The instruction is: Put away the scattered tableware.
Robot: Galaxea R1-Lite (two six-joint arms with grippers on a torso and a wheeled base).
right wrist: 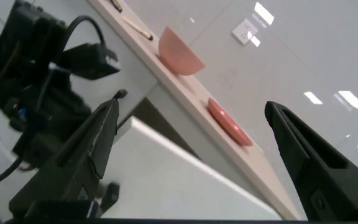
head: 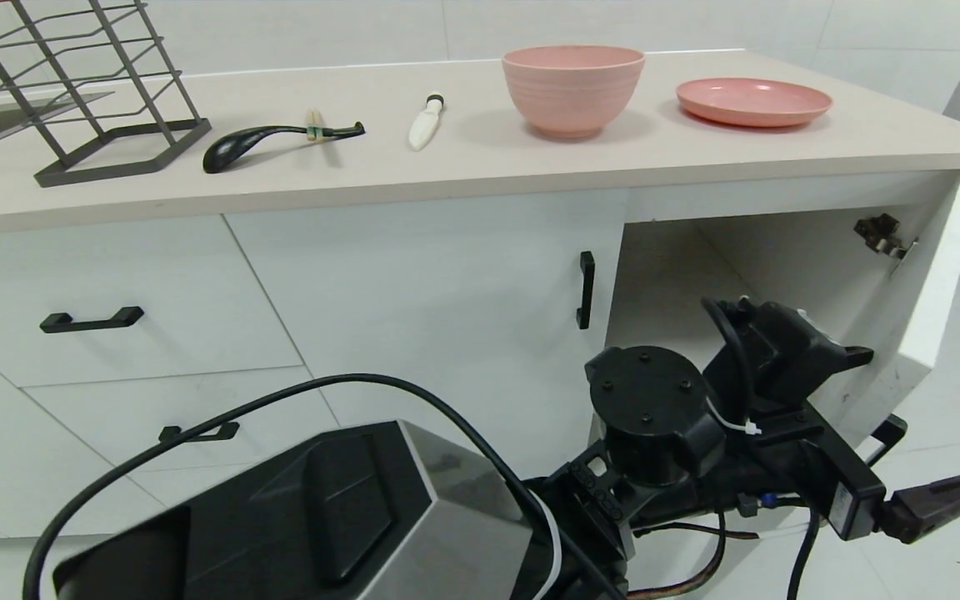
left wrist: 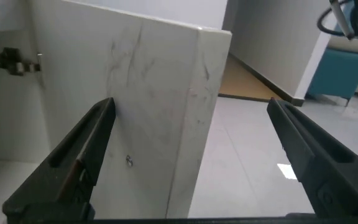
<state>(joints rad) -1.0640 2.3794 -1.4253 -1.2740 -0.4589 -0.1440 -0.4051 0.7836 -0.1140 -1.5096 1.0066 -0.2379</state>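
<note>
Bright, even light falls from overhead; the round pink plastic bowl (head: pixel 573 87) and the flat pink plate (head: pixel 753 102) throw only soft, pale shadows on the beige countertop (head: pixel 480 167). Lamp glare dots the glossy white wall (right wrist: pixel 328 62) and the pale tiled floor (left wrist: pixel 241 155). Wide-angle stretch tilts straight lines near the head view's borders.

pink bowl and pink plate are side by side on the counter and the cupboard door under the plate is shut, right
Not quite: the cupboard door under the pink plate is open, swung out to the robot's right with the hollow cupboard showing behind it. The head view shows this. The rest holds: the pink bowl and the plate sit side by side on the counter.
</note>
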